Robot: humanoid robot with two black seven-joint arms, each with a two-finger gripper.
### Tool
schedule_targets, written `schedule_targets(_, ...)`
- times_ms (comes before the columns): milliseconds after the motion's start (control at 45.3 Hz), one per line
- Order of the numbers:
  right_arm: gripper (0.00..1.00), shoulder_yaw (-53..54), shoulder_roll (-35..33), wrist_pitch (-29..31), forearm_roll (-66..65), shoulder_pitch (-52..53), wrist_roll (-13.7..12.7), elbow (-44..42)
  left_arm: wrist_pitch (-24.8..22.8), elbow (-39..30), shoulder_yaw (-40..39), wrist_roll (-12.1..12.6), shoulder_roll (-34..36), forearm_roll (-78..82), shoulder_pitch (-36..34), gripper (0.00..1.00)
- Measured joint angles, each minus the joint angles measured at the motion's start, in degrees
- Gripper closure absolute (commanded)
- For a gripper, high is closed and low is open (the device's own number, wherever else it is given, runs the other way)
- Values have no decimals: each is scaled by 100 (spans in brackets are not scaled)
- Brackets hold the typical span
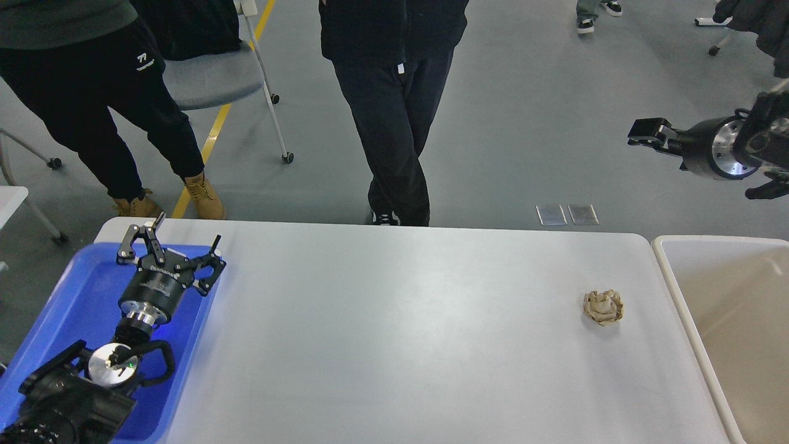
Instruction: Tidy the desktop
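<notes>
Head view, pale desktop point(394, 320), crumpled paper point(603, 307); left tool point(172, 243) spread wide, right tool point(644, 134) state unclear

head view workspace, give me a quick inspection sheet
surface: desktop, pale grey-white, mostly bare
job's things: crumpled brown paper ball near the right end
clutter: nothing else seen on the desktop but the blue tray
pincers: left pincer open, empty, over the blue tray; right pincer raised off the desktop, fingers unclear
cables: nothing seen
surroundings: beige bin at right; two people standing, chair beyond
</notes>
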Motion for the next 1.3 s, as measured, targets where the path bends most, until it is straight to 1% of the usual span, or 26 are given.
schedule_targets(110,0,-687,-25,155,-9,621,-18,388,0,0,0,-1,1,-1,0,0)
schedule_targets(331,0,-1679,2,560,-13,1751,-26,1230,0,1,0,0,-1,8,1,0)
schedule_targets(529,0,-2416,242,1091,61,2699,11,2094,0,1,3,0,0,8,0,0)
schedule_targets(618,0,-2694,493,1420,123,3075,22,2452,0,0,3,0,1,9,1,0)
schedule_targets(662,0,-2731,551,1478,139,3121,24,2509,0,0,3,0,-1,9,0,0)
schedule_targets(860,0,-2958,1194,2043,455,3472,34,2888,0,0,2,3,0,9,1,0)
schedule_targets(1125,0,-3180,1896,2736,703,3634,35,3074,0,0,0,8,0,12,1,0)
schedule_targets(1301,0,-3522,2087,3106,726,3664,11,3126,0,0,0,8,0,15,1,0)
